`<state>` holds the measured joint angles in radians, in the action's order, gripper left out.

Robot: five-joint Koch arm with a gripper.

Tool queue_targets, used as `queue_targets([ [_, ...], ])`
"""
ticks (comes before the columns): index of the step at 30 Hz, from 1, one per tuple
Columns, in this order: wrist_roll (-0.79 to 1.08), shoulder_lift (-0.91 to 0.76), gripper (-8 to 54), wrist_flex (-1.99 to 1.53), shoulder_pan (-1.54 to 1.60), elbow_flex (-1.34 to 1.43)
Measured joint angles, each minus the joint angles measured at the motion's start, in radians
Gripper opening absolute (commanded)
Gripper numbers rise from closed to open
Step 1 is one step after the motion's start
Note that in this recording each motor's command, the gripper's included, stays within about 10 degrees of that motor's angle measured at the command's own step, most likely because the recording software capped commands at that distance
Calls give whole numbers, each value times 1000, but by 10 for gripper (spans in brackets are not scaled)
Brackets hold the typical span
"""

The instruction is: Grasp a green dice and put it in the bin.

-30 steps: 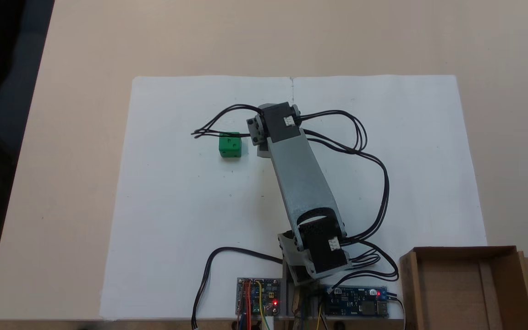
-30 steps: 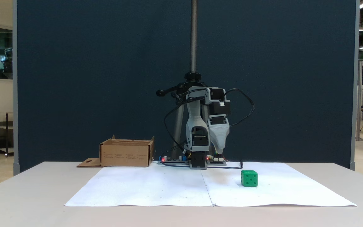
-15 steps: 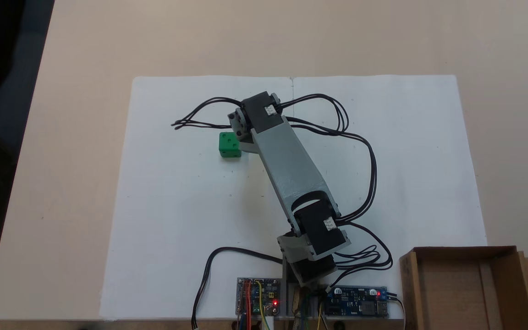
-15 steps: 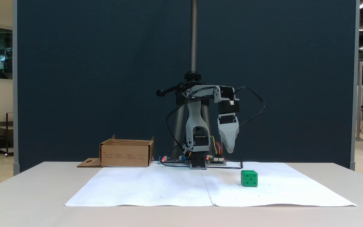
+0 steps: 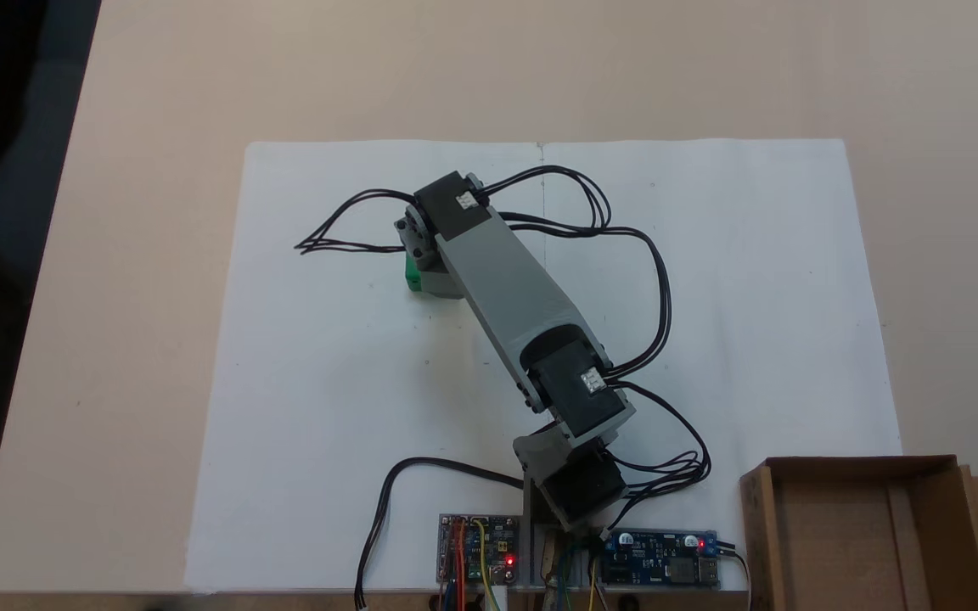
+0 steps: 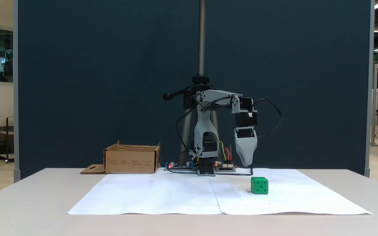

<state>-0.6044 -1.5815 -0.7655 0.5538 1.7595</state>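
Note:
The green dice (image 6: pixel 259 185) rests on the white paper, right of centre in a fixed view. From above, a green sliver of the dice (image 5: pixel 412 273) peeks out at the left edge of the arm's wrist, which covers the remainder. My gripper (image 6: pixel 246 162) points down at a slight tilt, hanging a little above the dice and slightly to its left. It looks like a single grey wedge, so its jaws cannot be told apart. The bin (image 5: pixel 837 543) is a brown cardboard box at the table's corner, also seen from the front as the bin (image 6: pixel 131 159), far from the gripper.
White paper sheets (image 5: pixel 328 382) cover the table's middle. Circuit boards (image 5: pixel 479 550) and the arm's base sit at the near edge in a fixed view. Black cables (image 5: pixel 345 246) loop out around the wrist. A tripod pole (image 6: pixel 201 39) and a blue partition stand behind.
The arm has swung toward the dice and reached out further. The gripper has come down, and the wrist now covers most of the dice from above. The dice has not moved.

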Motion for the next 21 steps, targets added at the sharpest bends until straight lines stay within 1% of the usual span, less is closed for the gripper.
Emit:
queue_targets([
  [11,-8,35,403,35,52,0],
  [14,-12,54,381,66,52,0],
  [21,-41,71,382,104,54,0],
])
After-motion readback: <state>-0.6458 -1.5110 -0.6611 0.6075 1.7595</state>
